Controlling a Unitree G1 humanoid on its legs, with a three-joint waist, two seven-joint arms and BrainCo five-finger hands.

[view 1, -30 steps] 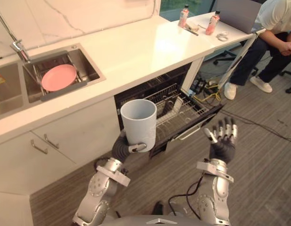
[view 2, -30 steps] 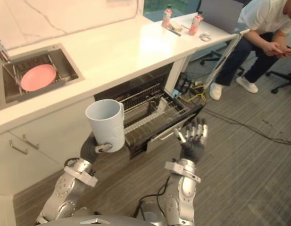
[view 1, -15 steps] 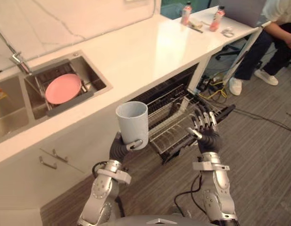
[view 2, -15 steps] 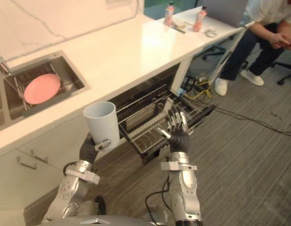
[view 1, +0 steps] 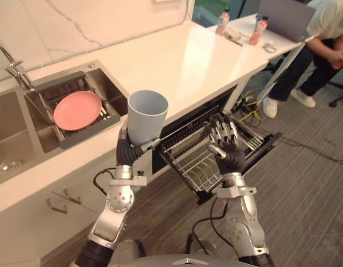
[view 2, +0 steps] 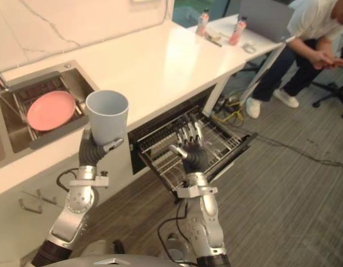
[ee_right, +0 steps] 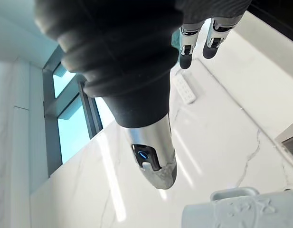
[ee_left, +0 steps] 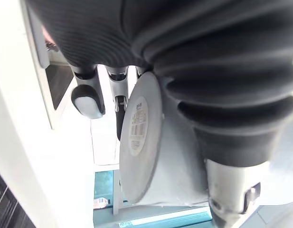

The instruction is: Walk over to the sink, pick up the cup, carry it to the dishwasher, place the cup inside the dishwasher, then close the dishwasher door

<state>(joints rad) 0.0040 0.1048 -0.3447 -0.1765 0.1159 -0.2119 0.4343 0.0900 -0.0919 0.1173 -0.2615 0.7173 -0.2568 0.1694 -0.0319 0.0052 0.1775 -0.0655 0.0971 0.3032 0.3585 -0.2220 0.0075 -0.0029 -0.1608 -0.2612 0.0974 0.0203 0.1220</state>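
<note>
My left hand is shut on a pale grey-blue cup, held upright in front of the counter edge. The left wrist view looks at the cup's base with my fingers curled round it. The dishwasher stands open under the white counter, its wire rack pulled out over the lowered door. My right hand is raised with straight fingers above that rack, to the right of the cup. The cup and the right hand also show in the right eye view.
A steel sink at the left holds a pink plate on a rack, with a tap behind. Two bottles and a laptop stand on the far counter end. A seated person is at the right. Cables lie on the floor.
The camera has shifted as I moved. The cup is at about the same height and sits further left against the counter. My right hand now hovers over the pulled-out rack.
</note>
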